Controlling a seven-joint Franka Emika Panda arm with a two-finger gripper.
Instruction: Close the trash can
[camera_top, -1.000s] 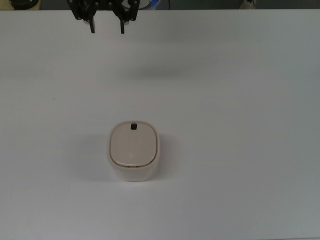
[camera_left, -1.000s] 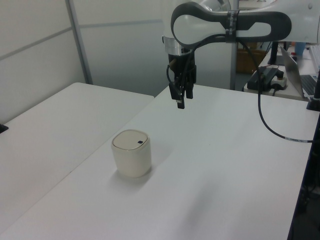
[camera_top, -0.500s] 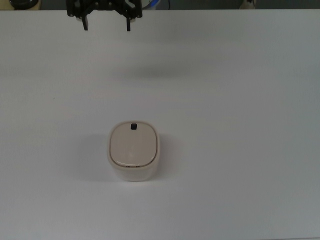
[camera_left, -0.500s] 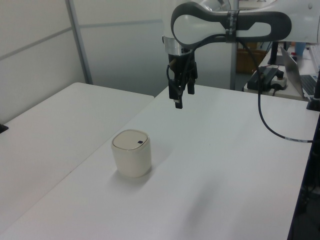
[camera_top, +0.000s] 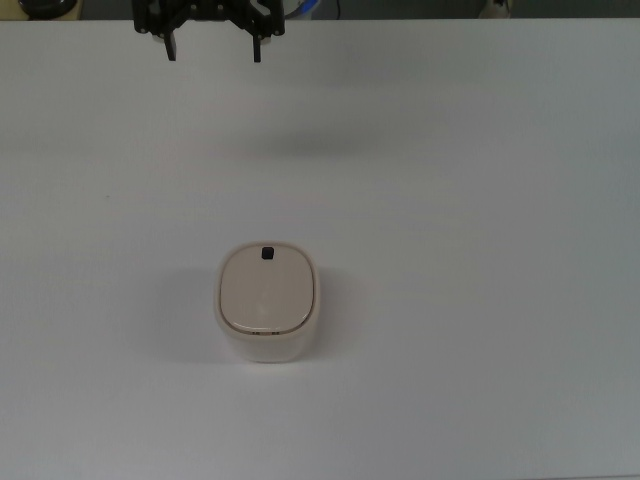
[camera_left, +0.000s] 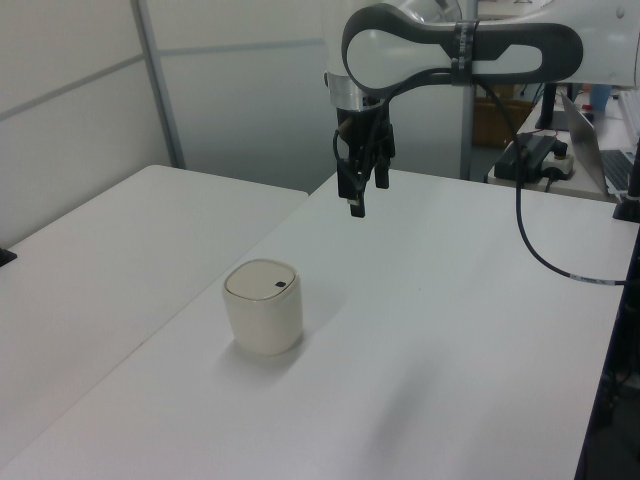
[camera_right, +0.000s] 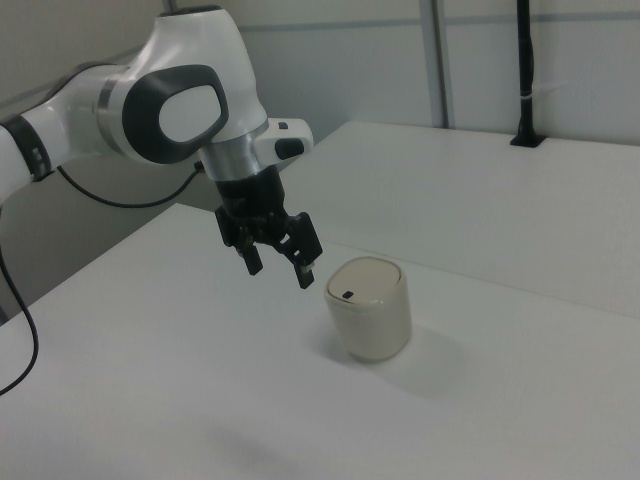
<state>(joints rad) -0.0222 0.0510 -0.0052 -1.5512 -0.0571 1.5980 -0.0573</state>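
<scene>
Trash can (camera_top: 266, 300), small and cream-white with rounded-square sides, stood upright on a white table (camera_top: 480, 250). In the top view it sat a little toward the top view's left of the table's middle and nearer the bottom edge than the top edge, with bare tabletop on all sides. Its beige lid (camera_top: 267, 288) lay flat and flush on the body, so the can was closed. 1 tiny black button (camera_top: 267, 253) sat at the lid's edge on the side facing the top edge of the top view; in the right view the same button (camera_right: 346, 295) faced the robot.

Above the table, 1 white and grey robot arm (camera_left: 450, 45) reached out and bent downward, ending in a black gripper (camera_top: 212, 52). The gripper's 2 fingers (camera_right: 304, 276) were spread apart with a clear gap between them, and they held nothing. They pointed down toward the tabletop without touching it. In the top view the gripper hung at the table's top edge, well apart from the can. In the left view the gripper (camera_left: 361, 194) hovered in the air beyond the can (camera_left: 263, 307) and higher than its lid. In the right view the gripper (camera_right: 278, 266) hung to the right view's left of the can (camera_right: 370, 322), near it but not touching.

A second white table (camera_left: 110, 250) stood alongside, on the left view's left, separated by a thin seam.
</scene>
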